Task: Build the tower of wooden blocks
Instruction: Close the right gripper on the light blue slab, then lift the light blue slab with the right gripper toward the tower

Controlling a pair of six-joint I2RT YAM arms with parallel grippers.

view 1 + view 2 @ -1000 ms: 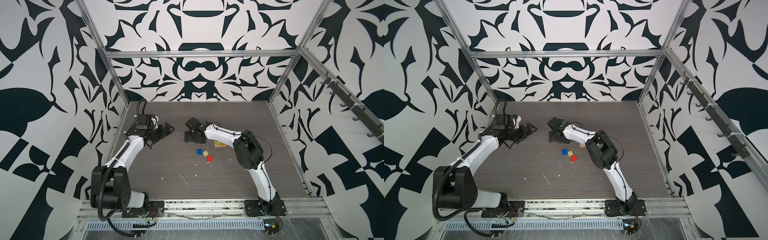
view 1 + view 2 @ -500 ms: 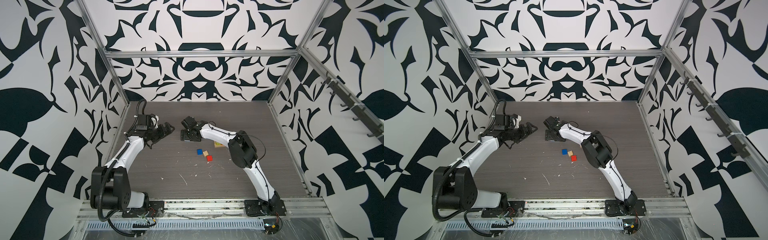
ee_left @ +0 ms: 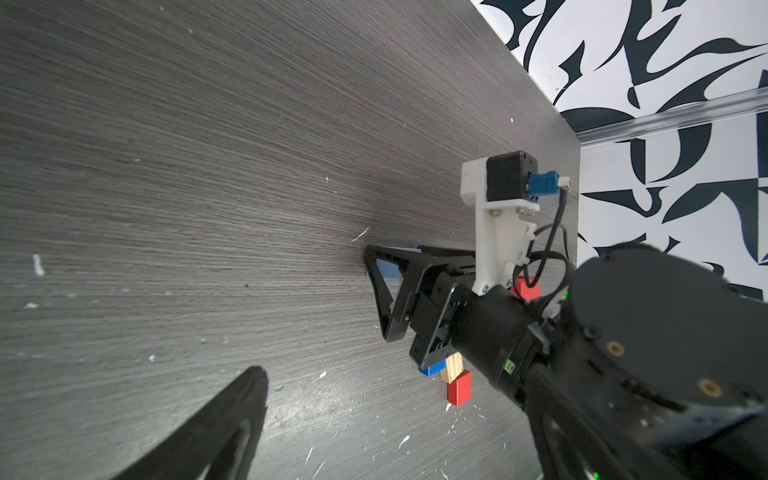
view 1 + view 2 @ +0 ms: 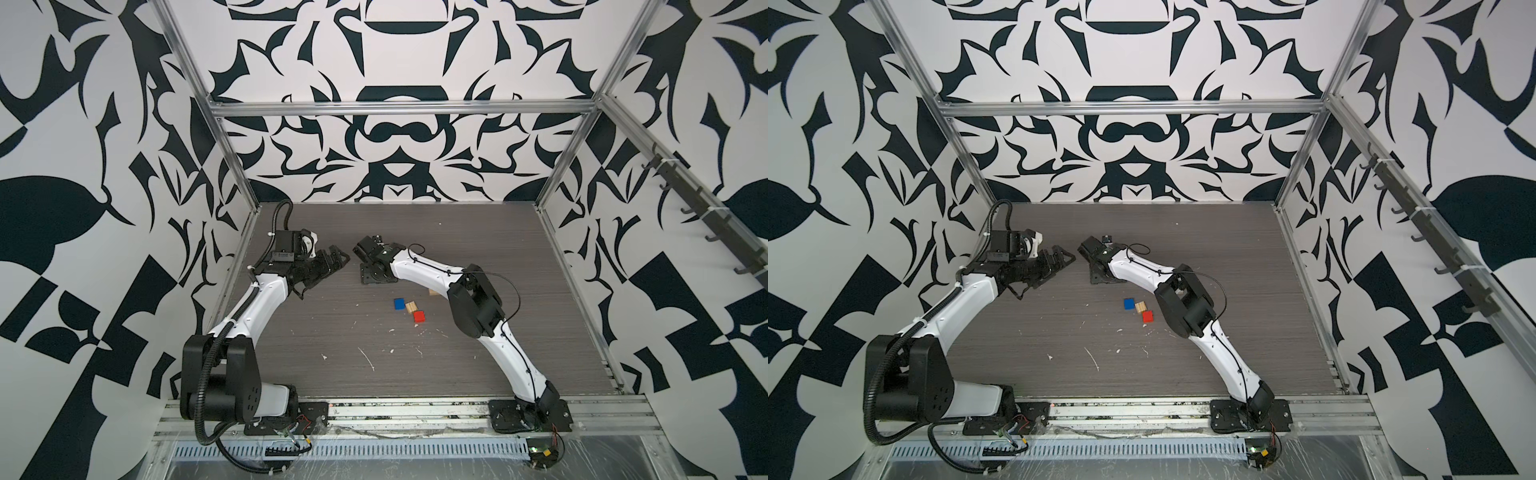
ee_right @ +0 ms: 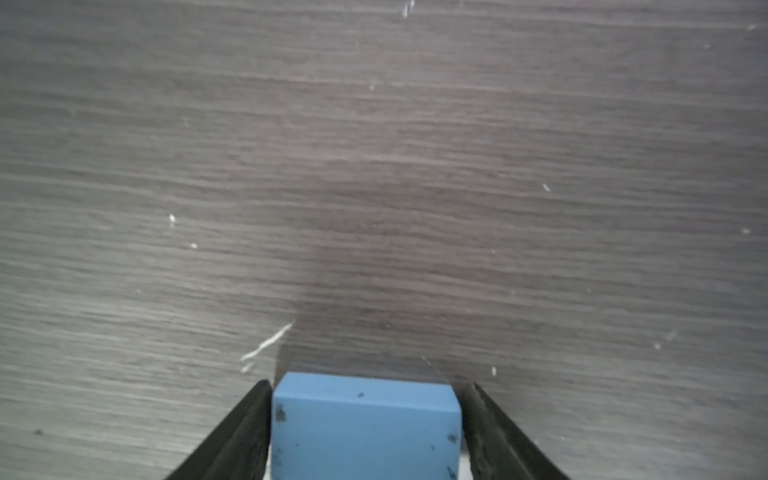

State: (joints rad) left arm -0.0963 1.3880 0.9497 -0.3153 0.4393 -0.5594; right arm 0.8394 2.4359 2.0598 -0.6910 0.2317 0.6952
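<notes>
Right end effector (image 5: 369, 384): shifted leftward, now low astride pale-blue block (image 5: 365, 428) left of surface (image 4: 478, 365) centre, jaws flanking it for pickup; clasp uncertain. Left end effector (image 4: 326, 268): released, waiting. Blue cube (image 4: 399, 304), tan cube (image 4: 411, 307), red cube (image 4: 419, 316): loose mid-surface.

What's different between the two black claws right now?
The left black claw gapes wide and empty; the right black claw has a light blue wooden block between its jaws. The left one points sideways towards it; the right one points down at the grey wood-grain table. Both are black and two-fingered.
</notes>
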